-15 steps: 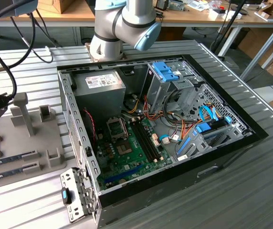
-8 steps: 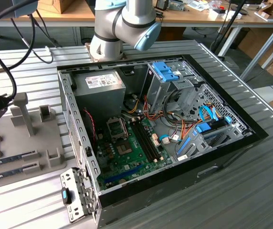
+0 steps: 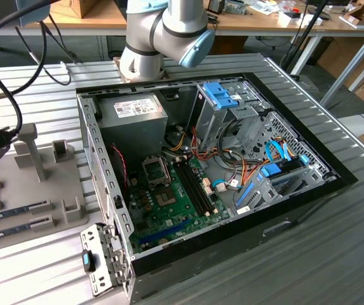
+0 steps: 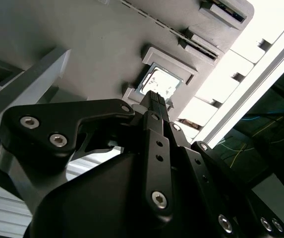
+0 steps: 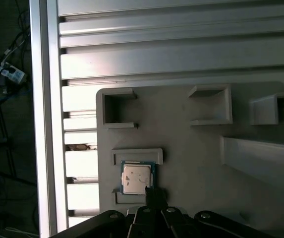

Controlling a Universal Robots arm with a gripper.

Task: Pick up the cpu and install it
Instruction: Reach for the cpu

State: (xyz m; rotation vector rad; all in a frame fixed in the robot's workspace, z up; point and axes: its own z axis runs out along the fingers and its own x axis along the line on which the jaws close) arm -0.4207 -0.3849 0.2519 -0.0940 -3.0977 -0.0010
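Gripper (image 5: pixel 149 191) closed, holding nothing, tip right beside cpu (image 5: pixel 136 177). Cpu lies flat in its pocket on grey fixture tray (image 5: pixel 191 148), on ribbed aluminium table (image 3: pixel 29 279). Open PC case (image 3: pixel 232 248) near the tray; wooden benches (image 3: pixel 105 22) behind.

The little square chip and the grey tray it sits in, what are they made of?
The cpu looks like metal on top: a pale silver-grey lid with a dull shine, ringed by a thin green edge, probably circuit board. The tray under it seems to be plastic: flat matte grey with moulded walls and pockets, though painted metal can't be ruled out.
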